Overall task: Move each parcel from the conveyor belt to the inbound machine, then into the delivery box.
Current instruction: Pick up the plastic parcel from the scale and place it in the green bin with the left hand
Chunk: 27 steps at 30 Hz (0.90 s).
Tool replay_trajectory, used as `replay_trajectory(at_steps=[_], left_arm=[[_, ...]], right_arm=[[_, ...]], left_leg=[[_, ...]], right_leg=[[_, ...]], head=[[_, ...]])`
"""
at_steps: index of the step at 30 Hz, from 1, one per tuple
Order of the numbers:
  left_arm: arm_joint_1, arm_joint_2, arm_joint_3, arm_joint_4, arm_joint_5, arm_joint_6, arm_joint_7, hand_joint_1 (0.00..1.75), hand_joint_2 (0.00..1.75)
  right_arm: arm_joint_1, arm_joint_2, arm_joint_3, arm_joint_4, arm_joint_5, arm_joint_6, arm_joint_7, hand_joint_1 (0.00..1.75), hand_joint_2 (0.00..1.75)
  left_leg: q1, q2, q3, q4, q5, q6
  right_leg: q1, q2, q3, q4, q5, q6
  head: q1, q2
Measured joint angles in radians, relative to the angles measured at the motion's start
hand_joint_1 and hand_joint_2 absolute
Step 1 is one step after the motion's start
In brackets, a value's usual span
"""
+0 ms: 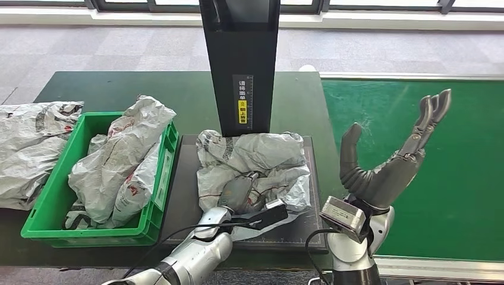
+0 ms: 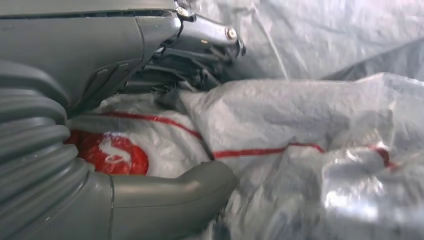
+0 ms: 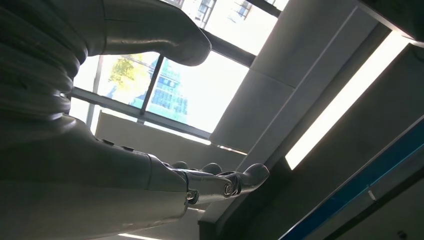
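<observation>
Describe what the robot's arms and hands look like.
Both arms are shiny silver metal with black cables along them. The left hand and right hand are dark grey, with ribbed grey covers, thick thumbs and darker jointed fingers. A silver box sits at the right wrist.

You have a dark green table point(image 1: 119, 89) carrying a green plastic crate point(image 1: 156, 196), a black scanner platform point(image 1: 184, 202) and a loose grey crumpled parcel point(image 1: 27, 148).

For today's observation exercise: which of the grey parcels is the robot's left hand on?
The crumpled parcel on the dark scanner platform, under the left hand; others lie in the green bin or beside it.
</observation>
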State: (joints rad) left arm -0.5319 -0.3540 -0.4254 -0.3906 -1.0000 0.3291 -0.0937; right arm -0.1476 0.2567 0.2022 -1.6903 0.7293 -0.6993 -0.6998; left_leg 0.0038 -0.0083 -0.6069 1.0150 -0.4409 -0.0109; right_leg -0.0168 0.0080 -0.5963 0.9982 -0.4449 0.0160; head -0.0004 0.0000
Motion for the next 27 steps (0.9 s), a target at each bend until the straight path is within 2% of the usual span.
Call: replay_trajectory(at_steps=[10, 16, 18, 23, 27], left_arm=[[-0.015, 0.0, -0.011, 0.01, -0.065, -0.049, 0.037, 1.75, 1.75], [-0.016, 0.0, -0.019, 0.01, -0.102, -0.047, 0.073, 1.75, 1.75], [-0.013, 0.0, -0.021, 0.01, -0.136, -0.003, 0.111, 1.75, 1.75], [0.003, 0.008, -0.023, 0.009, -0.235, 0.214, 0.244, 1.75, 1.75], [0.008, 0.019, -0.022, 0.008, -0.247, 0.251, 0.257, 1.75, 1.75]], right_arm=[[0.004, -0.003, 0.001, 0.0, -0.034, 0.0, -0.001, 0.0, 1.75], [0.005, -0.003, 0.002, 0.0, -0.038, 0.0, -0.001, 0.0, 1.75], [0.009, -0.003, 0.002, 0.0, -0.036, 0.0, -0.001, 0.0, 1.75], [0.026, -0.006, 0.003, 0.0, -0.026, 0.0, -0.001, 0.0, 1.75], [0.031, -0.006, 0.003, 0.0, -0.022, 0.0, -0.001, 0.0, 1.75]], left_leg=[[0.0, 0.0, 0.007, 0.0, -0.001, 0.001], [0.0, 0.0, 0.01, 0.0, -0.001, 0.001], [0.0, 0.0, 0.011, 0.0, -0.001, 0.001], [0.0, 0.001, 0.01, 0.0, -0.001, 0.001], [0.0, 0.001, 0.008, 0.0, -0.001, 0.0]], right_leg=[[0.0, -0.001, 0.008, 0.0, -0.001, 0.0], [0.0, -0.001, 0.011, 0.0, -0.001, 0.0], [0.0, -0.001, 0.011, 0.0, -0.001, 0.0], [0.0, 0.0, 0.009, 0.0, -0.001, 0.0], [0.0, 0.0, 0.008, 0.0, -0.001, 0.0]], head=[[0.0, 0.0], [0.0, 0.0], [0.0, 0.0], [0.0, 0.0], [0.0, 0.0]])
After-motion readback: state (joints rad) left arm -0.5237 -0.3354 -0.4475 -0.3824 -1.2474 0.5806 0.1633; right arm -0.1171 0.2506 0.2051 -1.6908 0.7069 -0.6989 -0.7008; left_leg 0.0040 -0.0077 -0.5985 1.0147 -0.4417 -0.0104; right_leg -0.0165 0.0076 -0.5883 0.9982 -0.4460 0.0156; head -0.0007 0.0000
